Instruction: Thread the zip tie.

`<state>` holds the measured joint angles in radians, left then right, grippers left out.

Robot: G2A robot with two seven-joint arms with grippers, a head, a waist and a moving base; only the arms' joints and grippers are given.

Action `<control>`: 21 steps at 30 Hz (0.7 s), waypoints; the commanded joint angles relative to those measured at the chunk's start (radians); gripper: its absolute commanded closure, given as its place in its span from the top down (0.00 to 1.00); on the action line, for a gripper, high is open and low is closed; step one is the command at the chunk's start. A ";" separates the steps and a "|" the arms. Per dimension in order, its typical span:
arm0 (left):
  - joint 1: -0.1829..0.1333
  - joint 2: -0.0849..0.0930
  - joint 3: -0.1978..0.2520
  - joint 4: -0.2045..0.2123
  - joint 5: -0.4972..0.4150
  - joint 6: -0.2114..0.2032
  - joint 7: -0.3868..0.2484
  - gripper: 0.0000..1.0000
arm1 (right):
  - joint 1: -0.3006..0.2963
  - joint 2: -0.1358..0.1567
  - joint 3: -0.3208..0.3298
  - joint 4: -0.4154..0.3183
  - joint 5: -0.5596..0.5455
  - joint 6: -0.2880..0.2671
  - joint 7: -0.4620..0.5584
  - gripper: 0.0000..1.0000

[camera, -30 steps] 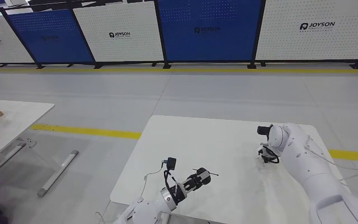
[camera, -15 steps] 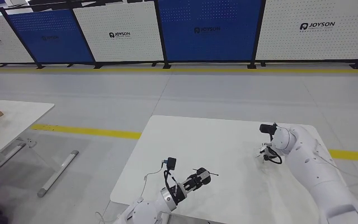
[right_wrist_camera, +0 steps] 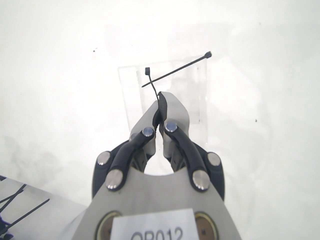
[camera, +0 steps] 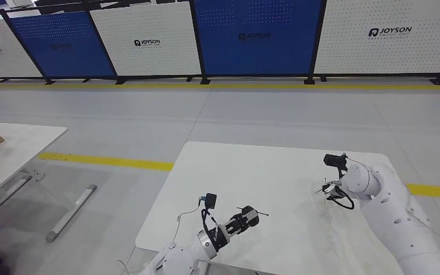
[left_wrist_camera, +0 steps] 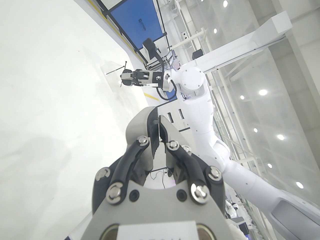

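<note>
A white printed label [right_wrist_camera: 153, 226] was carried on the housing of the right hand [right_wrist_camera: 160, 97], its characters cut off at the frame edge. A similar label [left_wrist_camera: 156, 231] was seen on the left hand [left_wrist_camera: 158, 121]. Logo print was borne by the blue and white pegboard panels [camera: 148, 41] beyond the floor.

The right arm was bent low over the far right part of the white worktop [camera: 275, 172]. Its hand was pointed down and closed tightly on the strap of a black zip tie [right_wrist_camera: 149, 78], whose head stood just past the fingertips. A second zip tie [right_wrist_camera: 180, 68] was laid across a clear plate [right_wrist_camera: 197, 96] on the worktop and was crossed by the held one.

The left arm was held near the worktop's front edge. Its hand was turned toward the other hand and pinched shut on a third zip tie [left_wrist_camera: 158, 136], seen edge-on between the pads. More black ties [right_wrist_camera: 15, 208] were seen lying on a grey surface apart from the plate.
</note>
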<state>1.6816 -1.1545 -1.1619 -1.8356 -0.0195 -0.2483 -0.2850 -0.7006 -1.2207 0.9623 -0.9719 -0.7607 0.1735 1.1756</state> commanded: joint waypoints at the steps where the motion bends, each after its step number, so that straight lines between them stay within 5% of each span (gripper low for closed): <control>1: 0.000 0.000 0.000 0.000 0.000 0.000 0.000 0.00 | -0.005 0.003 0.006 -0.011 0.000 0.000 0.004 0.00; 14: 0.000 0.000 0.000 0.000 0.000 0.000 0.000 0.00 | -0.016 0.004 0.012 -0.014 -0.003 0.004 -0.035 0.00; 21: 0.000 0.000 0.000 0.000 0.000 0.000 0.000 0.00 | -0.103 0.031 0.110 -0.145 0.024 -0.020 -0.147 0.00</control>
<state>1.6816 -1.1545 -1.1619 -1.8356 -0.0195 -0.2483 -0.2850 -0.7856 -1.1949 1.0556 -1.0911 -0.7323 0.1497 1.0412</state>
